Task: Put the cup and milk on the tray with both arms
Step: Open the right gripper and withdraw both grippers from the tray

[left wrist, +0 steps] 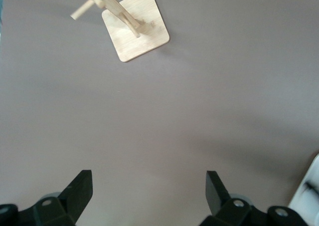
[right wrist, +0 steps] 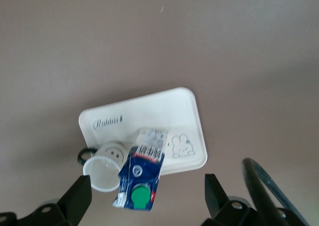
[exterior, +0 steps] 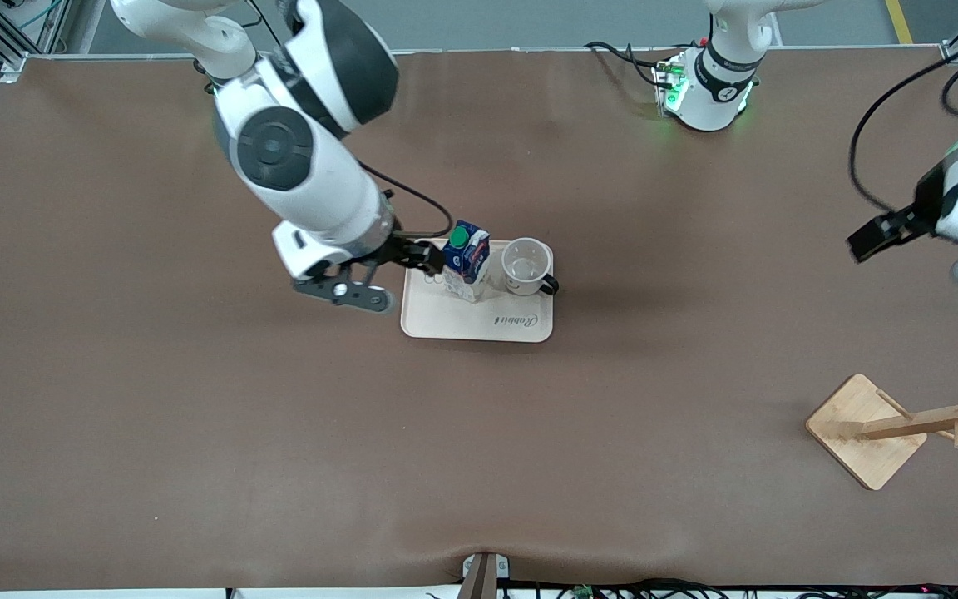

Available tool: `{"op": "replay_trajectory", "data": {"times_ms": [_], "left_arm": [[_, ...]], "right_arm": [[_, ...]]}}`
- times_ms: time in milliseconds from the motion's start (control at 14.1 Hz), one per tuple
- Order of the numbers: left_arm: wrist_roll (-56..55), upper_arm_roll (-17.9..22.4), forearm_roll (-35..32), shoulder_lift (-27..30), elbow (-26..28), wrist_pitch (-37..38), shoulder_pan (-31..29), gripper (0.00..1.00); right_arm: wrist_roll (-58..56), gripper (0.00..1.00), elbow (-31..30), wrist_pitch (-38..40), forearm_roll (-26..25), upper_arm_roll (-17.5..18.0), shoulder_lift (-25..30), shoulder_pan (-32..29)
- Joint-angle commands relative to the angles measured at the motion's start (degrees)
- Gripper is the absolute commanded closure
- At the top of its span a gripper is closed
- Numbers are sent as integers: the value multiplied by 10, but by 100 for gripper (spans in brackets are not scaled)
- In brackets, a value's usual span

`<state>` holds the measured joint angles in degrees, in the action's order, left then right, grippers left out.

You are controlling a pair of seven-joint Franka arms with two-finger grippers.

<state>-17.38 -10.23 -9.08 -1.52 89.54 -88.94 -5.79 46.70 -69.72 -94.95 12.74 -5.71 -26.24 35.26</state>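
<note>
Milk stands upright on the tray, with the cup beside it on the same tray, toward the left arm's end. Cup opening faces up; its black handle points toward the left arm's end of the table. The right gripper is in the air well above the milk, on the side toward the right arm's end; the right wrist view shows its fingers spread wide, holding nothing, with the carton between and below them. The left gripper waits in the air over bare table, well apart from the tray, its fingers also spread wide and empty. A wooden rack stands near the left gripper.
</note>
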Motion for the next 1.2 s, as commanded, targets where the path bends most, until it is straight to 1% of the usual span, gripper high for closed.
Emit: {"op": "replay_trajectory", "data": {"times_ms": [0,71,212,283,354,425,567,638,779,921,1062,1133], "left_arm": [[88,67,35,46,32,6,43,0],[98,75,44,52,34,10,52,0],[97,76,51,67,51,12,55,0],[96,86,64,70,51,13,66,0],[91,95,79,77,51,14,78,0],[96,96,86,77,50,14,80,0],[104,94,94,78,55,11,86,0],[105,94,93,78,54,5,93,0],[105,93,87,79,51,3,103,0],[105,91,86,77,51,6,104,0],[115,87,86,73,51,6,103,0],[118,87,87,73,51,6,103,0]], "right_arm": [[3,0,4,47,-11,-33,31,-15],[-8,0,6,70,-4,-53,35,-24],[-96,0,13,93,-4,-58,61,-45],[-140,0,8,121,-8,-62,75,-51],[-183,0,8,160,-9,-73,83,-70],[-233,0,9,181,-10,-85,88,-91],[-336,0,8,183,-13,-98,115,-130],[-376,0,5,184,-23,-102,137,-140],[-405,0,-45,181,-66,-104,187,-148],[-418,0,-131,151,-96,-104,248,-159],[-463,0,-241,85,-100,-104,316,-176],[-498,0,-283,68,-100,-107,341,-186]]}}
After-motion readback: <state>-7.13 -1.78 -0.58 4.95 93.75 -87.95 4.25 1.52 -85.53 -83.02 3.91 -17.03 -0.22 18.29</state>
